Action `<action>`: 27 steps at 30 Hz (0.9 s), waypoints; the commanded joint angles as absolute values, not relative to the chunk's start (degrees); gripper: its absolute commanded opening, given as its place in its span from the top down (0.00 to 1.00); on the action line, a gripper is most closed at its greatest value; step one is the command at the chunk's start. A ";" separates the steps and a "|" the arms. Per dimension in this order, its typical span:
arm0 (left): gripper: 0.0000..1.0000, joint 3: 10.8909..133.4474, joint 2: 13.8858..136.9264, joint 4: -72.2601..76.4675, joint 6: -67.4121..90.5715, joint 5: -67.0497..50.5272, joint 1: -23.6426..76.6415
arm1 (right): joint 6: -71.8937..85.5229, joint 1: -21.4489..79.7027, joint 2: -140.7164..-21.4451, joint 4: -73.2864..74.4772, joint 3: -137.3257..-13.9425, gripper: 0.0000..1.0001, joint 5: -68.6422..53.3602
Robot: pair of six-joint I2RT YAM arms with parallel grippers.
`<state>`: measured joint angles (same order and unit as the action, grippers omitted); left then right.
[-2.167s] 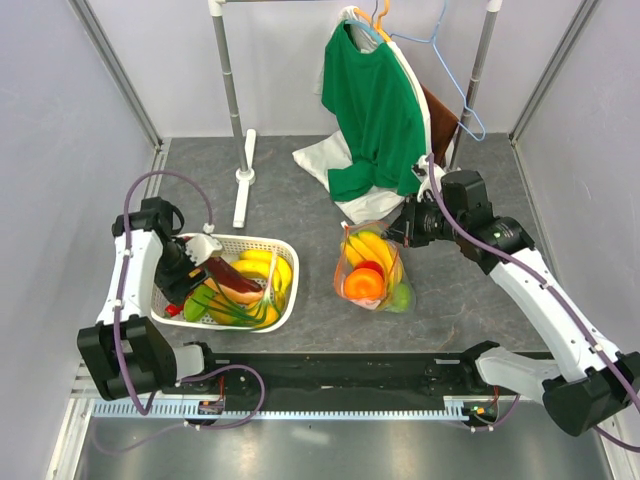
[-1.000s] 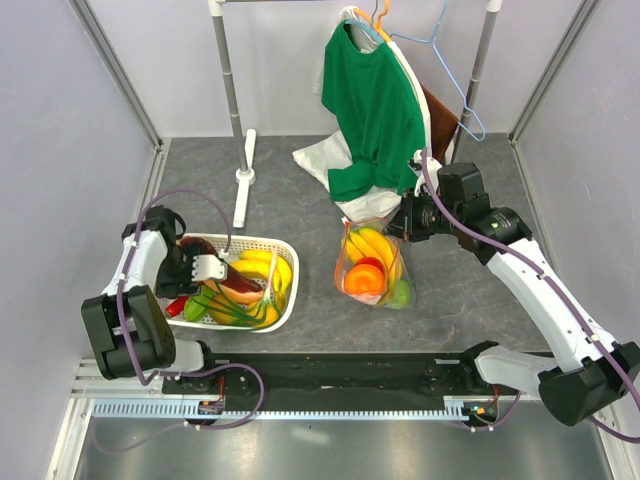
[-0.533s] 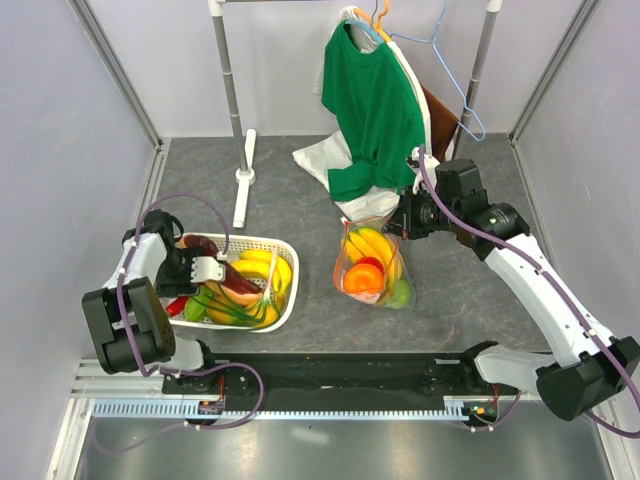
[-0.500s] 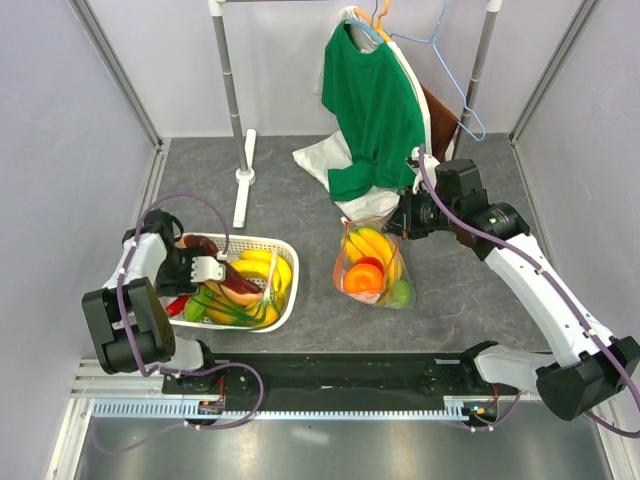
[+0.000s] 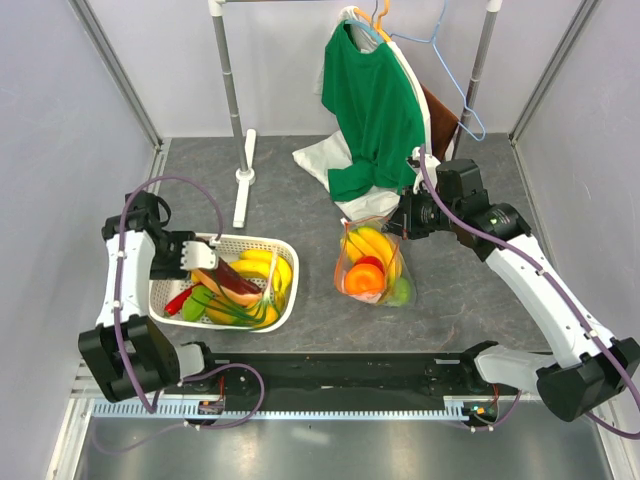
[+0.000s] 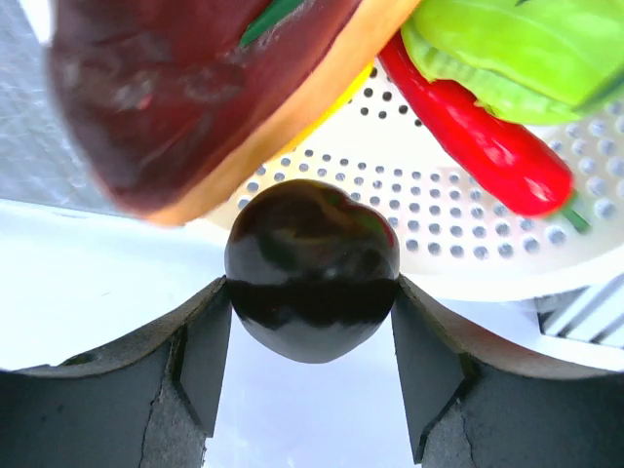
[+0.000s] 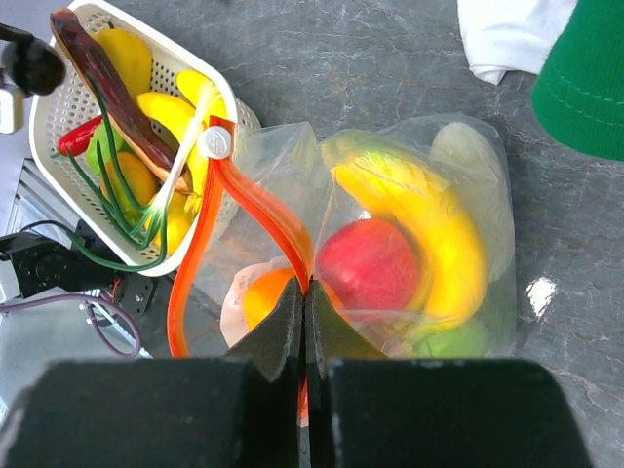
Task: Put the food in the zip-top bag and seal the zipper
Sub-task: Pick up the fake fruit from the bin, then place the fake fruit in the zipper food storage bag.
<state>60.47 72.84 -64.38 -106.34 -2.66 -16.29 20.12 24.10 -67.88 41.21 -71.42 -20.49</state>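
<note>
L gripper [image 6: 312, 292] is clamping a dark round piece [image 6: 312, 263], poss. a plum, w/ jaws part-open around it, over the white basket [image 6: 458, 234]. R gripper [image 7: 305, 297], jaws fully together, is pinching the zipper [image 7: 258, 210] of the zip-top bag [image 7: 263, 146]. The bag is held upright by its mouth, holding a banana [image 7: 429, 224], apple [image 7: 366, 268] and orange [image 7: 263, 297]. The print on its pale label [image 7: 234, 307] is too blurred to read.

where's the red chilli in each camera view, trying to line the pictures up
Top external: red chilli lies at the left end of the white basket, beside a green piece.
Left wrist: red chilli is upper right, on the basket's perforated floor, beyond the dark round fruit in the left tool.
Right wrist: red chilli is at the far left, partly hidden inside the basket.
Shared landmark: the white basket.
</note>
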 commanded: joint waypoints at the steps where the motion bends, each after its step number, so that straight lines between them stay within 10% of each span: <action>1: 0.46 66.78 69.35 -74.17 -109.69 -7.27 -15.56 | 20.21 23.99 -65.92 38.85 -72.33 1.00 -20.65; 13: 0.46 102.82 79.87 -73.58 -59.27 -40.22 25.47 | 20.48 23.99 -64.08 38.67 -71.19 1.00 -20.30; 27: 0.43 101.16 92.10 -51.77 -36.74 -39.21 47.28 | 23.20 23.91 -63.11 36.74 -69.96 1.00 -21.62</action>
<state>101.86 89.30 -57.76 -43.88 -38.96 45.74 21.54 24.10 -64.97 40.62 -69.93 -20.60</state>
